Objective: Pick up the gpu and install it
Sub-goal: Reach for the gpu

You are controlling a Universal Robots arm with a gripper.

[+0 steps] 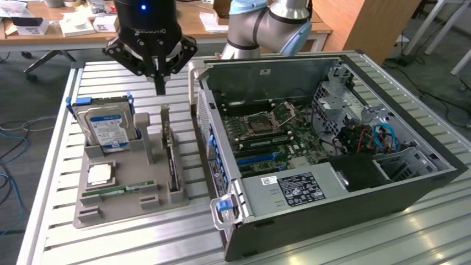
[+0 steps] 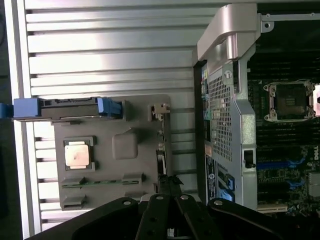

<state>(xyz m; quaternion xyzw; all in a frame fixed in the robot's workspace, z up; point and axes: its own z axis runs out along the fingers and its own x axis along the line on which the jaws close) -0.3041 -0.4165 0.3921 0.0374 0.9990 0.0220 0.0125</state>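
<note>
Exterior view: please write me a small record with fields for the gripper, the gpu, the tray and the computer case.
gripper: shut, holding nothing, in the air above the gpu
gpu: standing on edge in the grey tray's slot, on the side towards the case; not yet picked up
grey tray: also holds the hard drive, processor and memory stick
computer case: open, at the exterior view's right of the tray
</note>
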